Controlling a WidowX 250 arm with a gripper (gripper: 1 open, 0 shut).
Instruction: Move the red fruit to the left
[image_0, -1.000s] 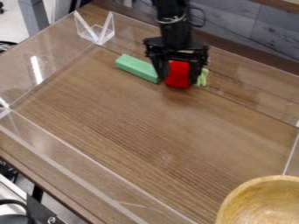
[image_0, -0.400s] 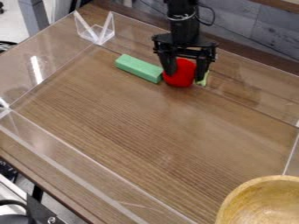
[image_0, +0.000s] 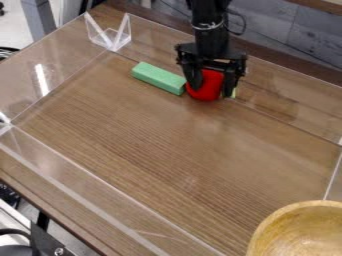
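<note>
The red fruit (image_0: 205, 88) is a small bright red ball on the wooden table, with a pale green leafy bit (image_0: 235, 88) showing on its right side. My black gripper (image_0: 210, 80) points down over it, open, with one finger on each side of the fruit. I cannot tell whether the fingers touch it. The fruit rests on the table surface, right of the green block.
A flat green rectangular block (image_0: 158, 77) lies just left of the fruit. Clear acrylic walls (image_0: 54, 75) ring the wooden table (image_0: 160, 160). A wooden bowl (image_0: 305, 232) sits at the bottom right corner.
The gripper has shifted slightly right and sunk lower around the red fruit. Its jaws stay open. The fruit and the block have not moved.
</note>
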